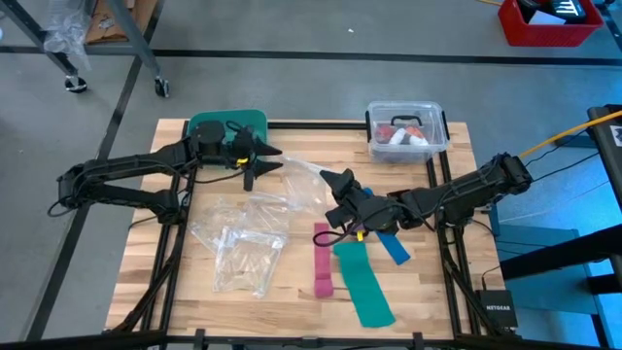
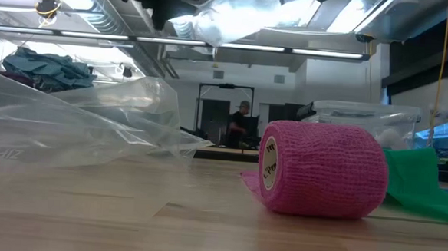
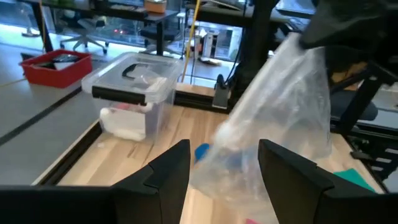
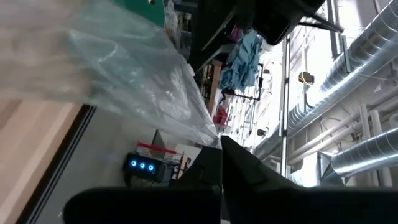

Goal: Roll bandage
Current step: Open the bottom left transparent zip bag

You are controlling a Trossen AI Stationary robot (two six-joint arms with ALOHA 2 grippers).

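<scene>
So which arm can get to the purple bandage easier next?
Probably right: the right tool hangs nearer the bandage, though shut on the plastic bag. The left tool is open but farther.

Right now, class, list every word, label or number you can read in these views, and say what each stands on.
"NETGEAR": on the small black box on the floor off the table's near right corner.
Bandage roll, print on its core ring: too small to read.
Plastic bag, faint print near its lower edge: too blurred to read.
Nothing else is legible.
</scene>
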